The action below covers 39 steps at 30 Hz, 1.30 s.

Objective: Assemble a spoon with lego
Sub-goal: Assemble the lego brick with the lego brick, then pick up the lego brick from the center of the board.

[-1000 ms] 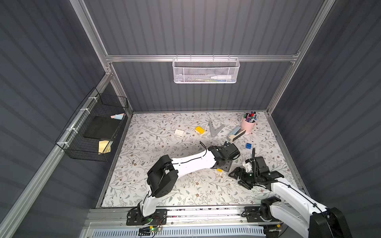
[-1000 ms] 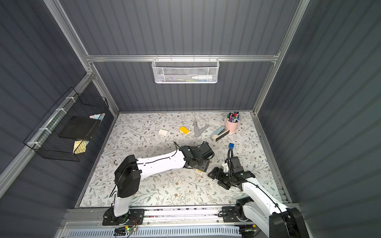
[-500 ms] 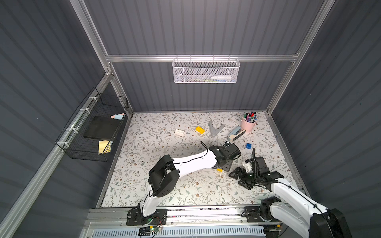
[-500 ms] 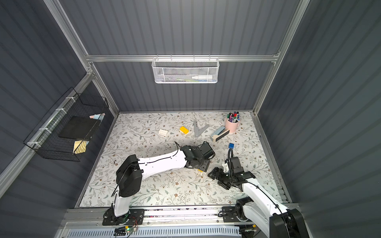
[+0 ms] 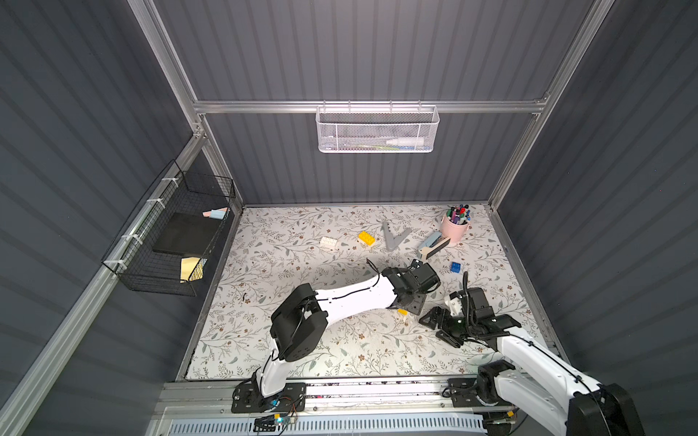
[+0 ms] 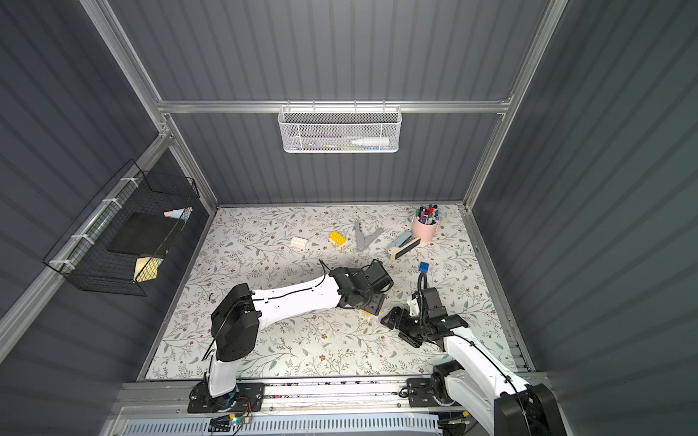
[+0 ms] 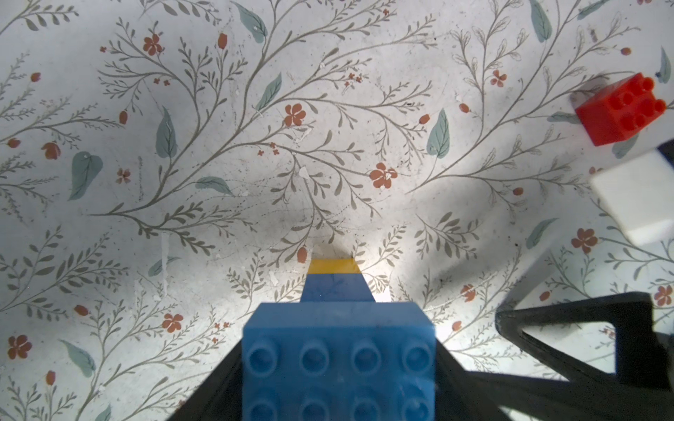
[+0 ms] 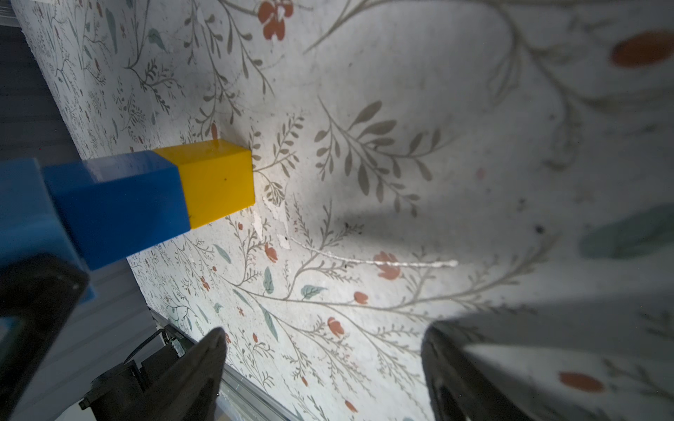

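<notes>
The jaws of the left gripper straddle the wide blue head of the spoon, one against each flank. From here I cannot tell whether they are pinching it or sit loose around it. The spoon stands on end near the front right of the worktop, its narrow blue-and-yellow handle pointing down and the yellow tip touching the surface. I'd guess it is stood that way so the worktop takes the push and the studs on top stay free for the next piece.

Just beside it, the right gripper sits low with its jaws spread and nothing between them, turned toward the handle, probably ready to fetch a brick.

A red brick lies near. A blue brick sits a little further back. A yellow brick and a white brick wait well apart toward the rear, by the grey V-shaped piece. The head looks far from finished.
</notes>
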Available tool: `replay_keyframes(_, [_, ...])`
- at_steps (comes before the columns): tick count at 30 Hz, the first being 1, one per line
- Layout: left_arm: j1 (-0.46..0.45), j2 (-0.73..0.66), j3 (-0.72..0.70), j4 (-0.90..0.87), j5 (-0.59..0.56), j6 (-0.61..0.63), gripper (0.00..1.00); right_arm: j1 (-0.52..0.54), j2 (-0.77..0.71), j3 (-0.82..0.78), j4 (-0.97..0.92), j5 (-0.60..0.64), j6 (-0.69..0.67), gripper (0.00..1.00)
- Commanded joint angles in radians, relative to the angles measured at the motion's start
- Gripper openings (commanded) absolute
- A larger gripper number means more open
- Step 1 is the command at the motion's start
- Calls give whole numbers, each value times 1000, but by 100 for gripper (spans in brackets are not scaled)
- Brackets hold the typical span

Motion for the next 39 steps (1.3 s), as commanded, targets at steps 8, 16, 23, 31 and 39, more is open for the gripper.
replay_keyframes(8, [-8, 25, -21, -78, 9, -2, 92, 0, 2, -34, -70, 58, 7, 84])
replay_keyframes(16, [-8, -29, 11, -98, 10, -9, 99, 0, 2, -34, -72, 64, 8, 85])
replay_keyframes(23, [-7, -155, 60, -140, 14, 2, 99, 0, 9, -29, -70, 62, 7, 85])
replay_keyframes(31, [210, -204, 106, -162, 12, 141, 99, 1, 1, -22, -77, 45, -3, 89])
replay_keyframes(39, [496, 49, 183, 37, 131, 562, 99, 1, -39, -18, -71, 3, -28, 99])
